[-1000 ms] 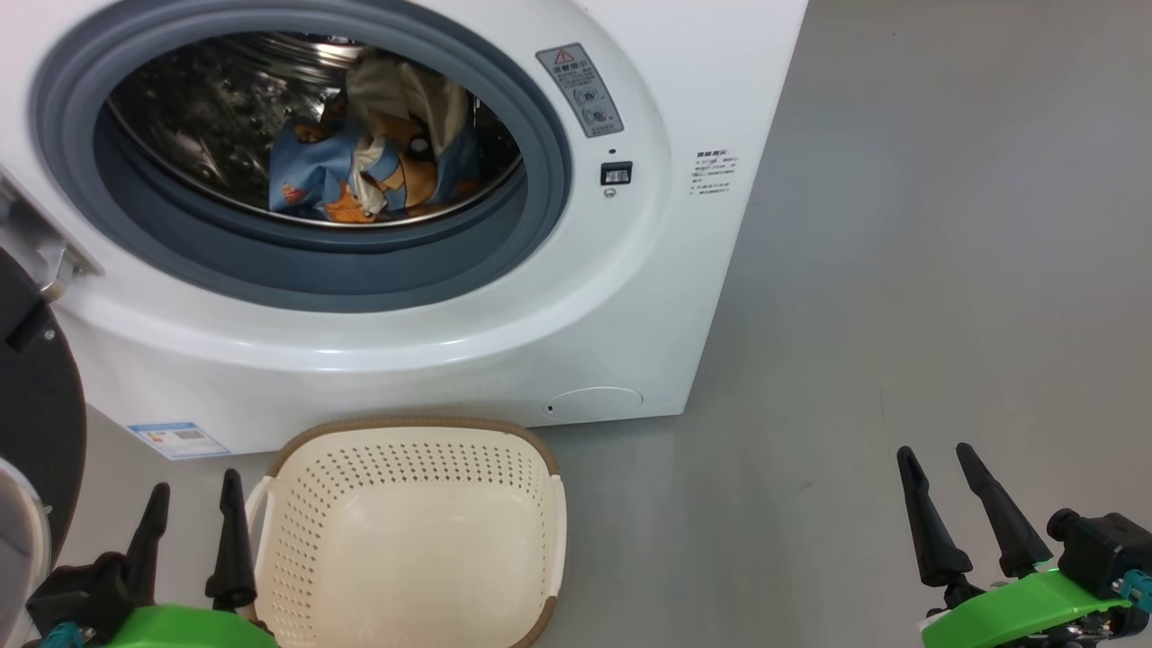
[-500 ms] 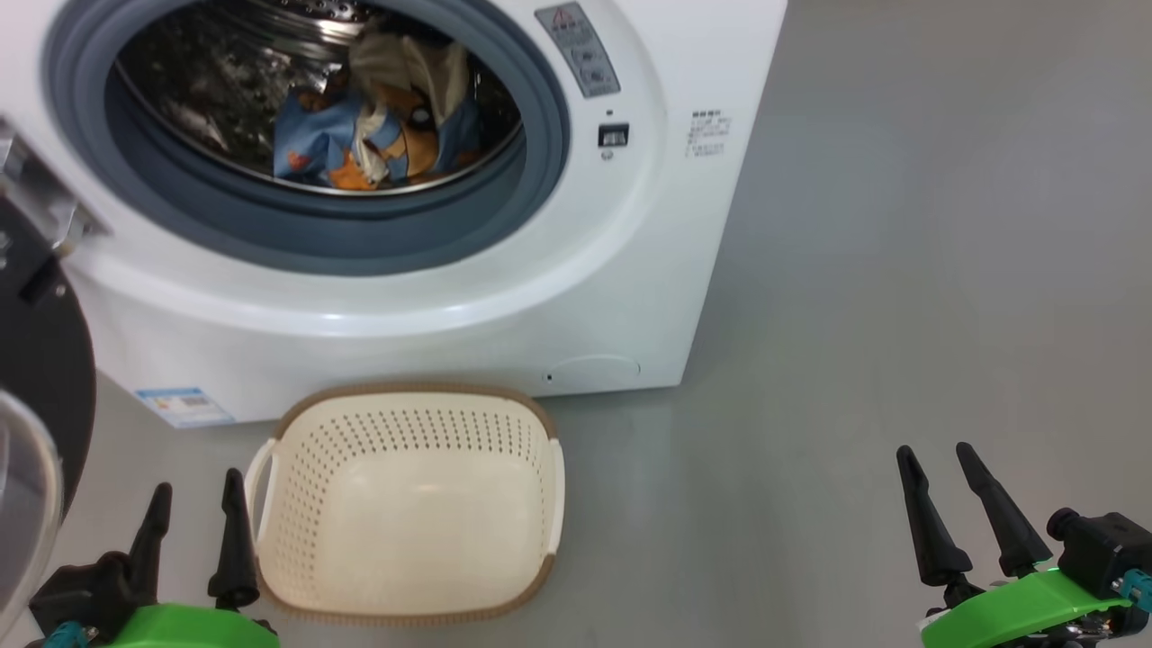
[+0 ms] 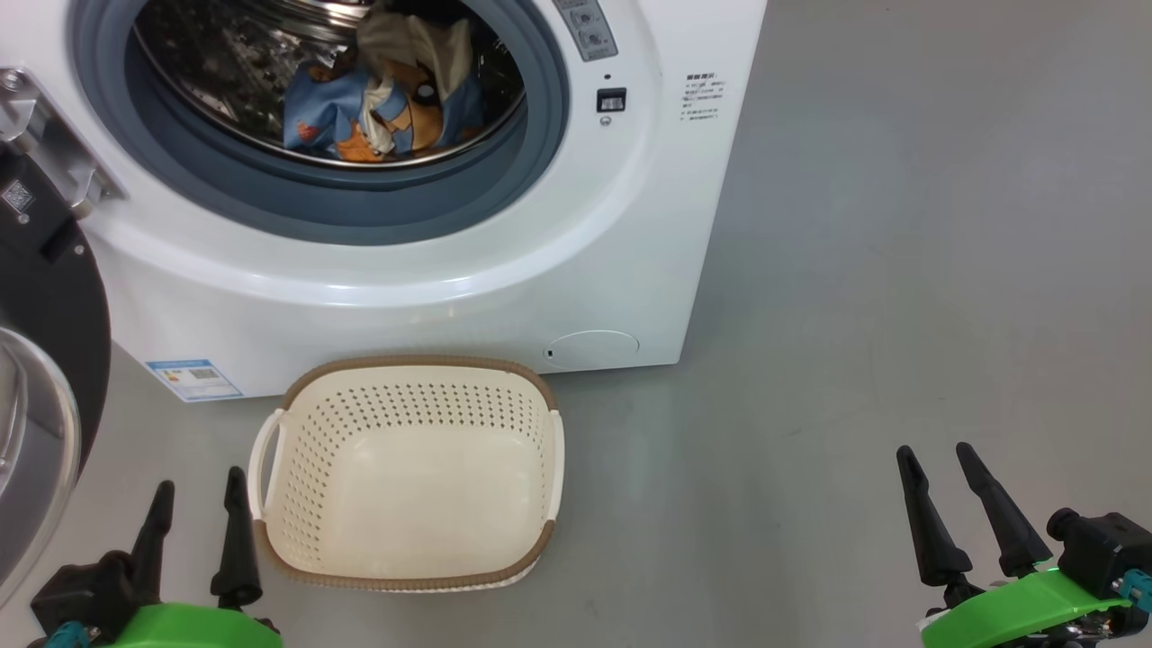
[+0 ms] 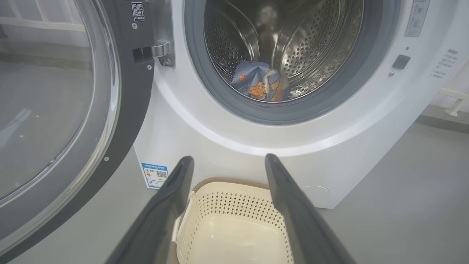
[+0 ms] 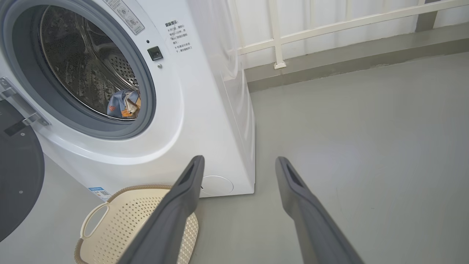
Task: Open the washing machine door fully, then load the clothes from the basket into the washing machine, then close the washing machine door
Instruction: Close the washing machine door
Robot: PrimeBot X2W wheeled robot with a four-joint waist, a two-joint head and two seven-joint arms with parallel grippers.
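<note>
The robot has rolled back from the machine since the earlier picture. The whole scene has slid up the head view, while the things keep their places relative to one another and both grippers stay at the same lower corners.

The top of the big white boxy front-loading washing machine (image 3: 432, 297) is now cut off, and so is the upper arc of its grey rubber gasket (image 3: 360, 207). The large round washing machine door (image 3: 54, 297), with its glossy black rim and clear domed glass, stands swung open on the left. The head view's edge slices it, leaving only part of the rim and a sliver of the bowl.

The soft light-blue clothes (image 3: 378, 108), printed with orange-brown figures and cream patches, lie bunched low in the perforated steel drum (image 4: 311, 44). In the right wrist view their print is too small to make out.

The small rectangular cream plastic basket (image 3: 414, 364), with perforated sides and a brown woven-look rim, sits on the smooth grey floor (image 3: 900, 270) just before the machine. Its bare bottom shows. A small blue label sticker (image 3: 193, 378) marks the machine's lower front.

The left gripper (image 3: 200, 479) hangs just beside the basket's left handle, its long dark fingers pointing up the view, spread and holding nothing. The right gripper (image 3: 934, 448) hangs over bare floor, well apart from the basket, its fingers likewise spread on nothing.
</note>
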